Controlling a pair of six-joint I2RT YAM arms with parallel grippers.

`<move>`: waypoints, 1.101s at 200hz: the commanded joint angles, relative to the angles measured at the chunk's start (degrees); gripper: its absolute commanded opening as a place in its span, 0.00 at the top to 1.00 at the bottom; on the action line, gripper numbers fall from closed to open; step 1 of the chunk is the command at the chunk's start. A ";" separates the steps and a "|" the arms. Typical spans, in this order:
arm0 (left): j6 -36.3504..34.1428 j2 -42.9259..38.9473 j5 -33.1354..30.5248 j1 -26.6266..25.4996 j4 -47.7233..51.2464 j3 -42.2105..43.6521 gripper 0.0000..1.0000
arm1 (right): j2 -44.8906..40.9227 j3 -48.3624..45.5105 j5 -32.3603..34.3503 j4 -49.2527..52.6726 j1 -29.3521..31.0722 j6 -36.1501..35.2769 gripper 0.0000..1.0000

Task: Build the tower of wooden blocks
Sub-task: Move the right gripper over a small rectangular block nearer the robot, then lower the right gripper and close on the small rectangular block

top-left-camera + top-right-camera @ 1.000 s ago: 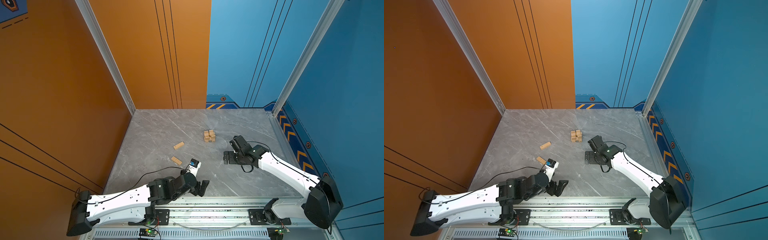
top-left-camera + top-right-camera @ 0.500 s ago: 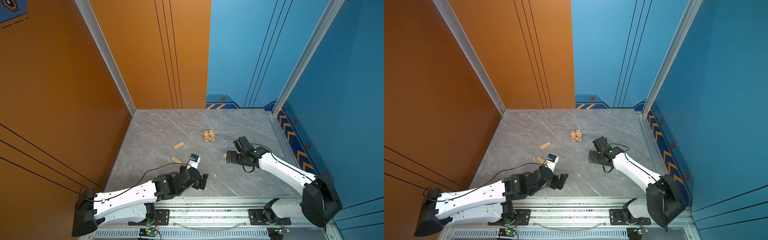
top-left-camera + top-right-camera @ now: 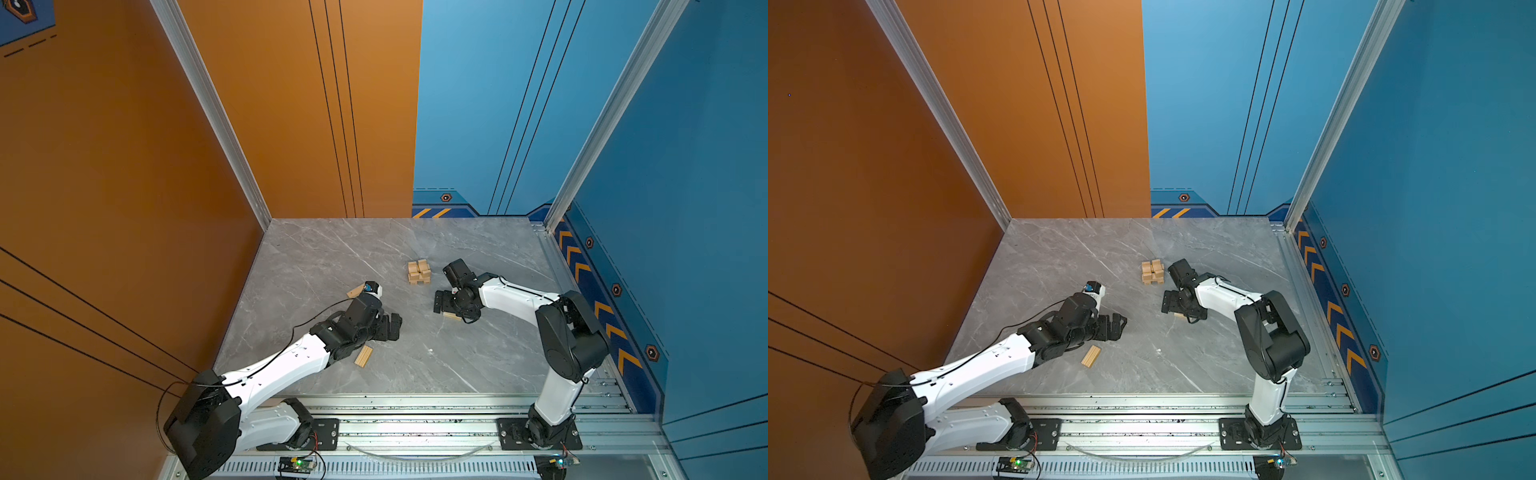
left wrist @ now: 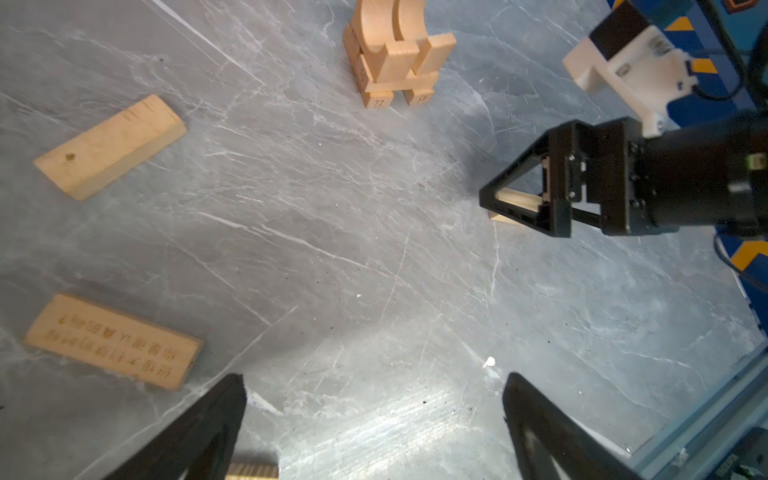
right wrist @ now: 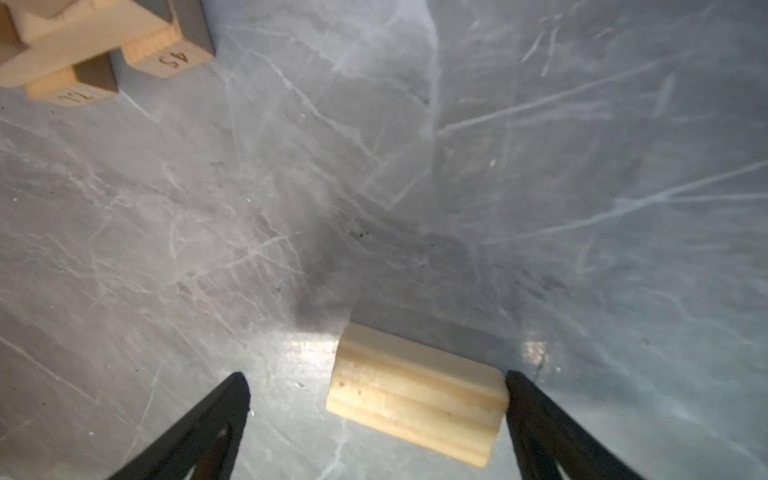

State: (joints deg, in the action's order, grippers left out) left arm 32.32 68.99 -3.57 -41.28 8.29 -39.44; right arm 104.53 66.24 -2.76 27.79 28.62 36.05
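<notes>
The tower (image 3: pixel 418 272) (image 3: pixel 1152 272) is a small stack of pale wood blocks with two arches on top, also in the left wrist view (image 4: pixel 395 54). My right gripper (image 3: pixel 443 302) (image 5: pixel 374 376) is open and low over a grooved slab (image 5: pixel 415 395) (image 3: pixel 452 316). The slab lies between the fingers and touches one; a gap remains at the other. My left gripper (image 3: pixel 392 328) (image 4: pixel 374 378) is open over bare floor. A second grooved slab (image 3: pixel 363 356) (image 3: pixel 1091 356) lies beside the left arm.
Two flat bars (image 4: pixel 110 145) (image 4: pixel 112 343) lie loose on the grey marbled table (image 3: pixel 478 361); in a top view only one bar (image 3: pixel 354 291) shows, behind the left wrist camera. Orange and blue walls enclose the table, and a metal rail (image 3: pixel 415 419) runs along the front.
My left arm has reached farther from the front rail, uncovering the grooved slab beside it. My right gripper has settled over its slab, and that arm's elbow has risen.
</notes>
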 commanded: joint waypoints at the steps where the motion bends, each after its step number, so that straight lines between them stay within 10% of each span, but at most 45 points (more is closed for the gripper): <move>1: -1.36 0.47 3.67 0.69 -3.21 1.18 0.02 | 1.00 1.77 -1.17 0.94 0.56 0.27 0.04; 220: 1.08 -13.44 0.65 -0.64 0.77 9.54 0.02 | 0.74 3.56 4.52 5.39 5.29 -3.25 0.08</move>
State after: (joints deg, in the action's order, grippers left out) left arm 33.01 55.99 -1.48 -41.65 7.94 -31.07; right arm 107.55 70.94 -0.54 30.68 33.65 34.28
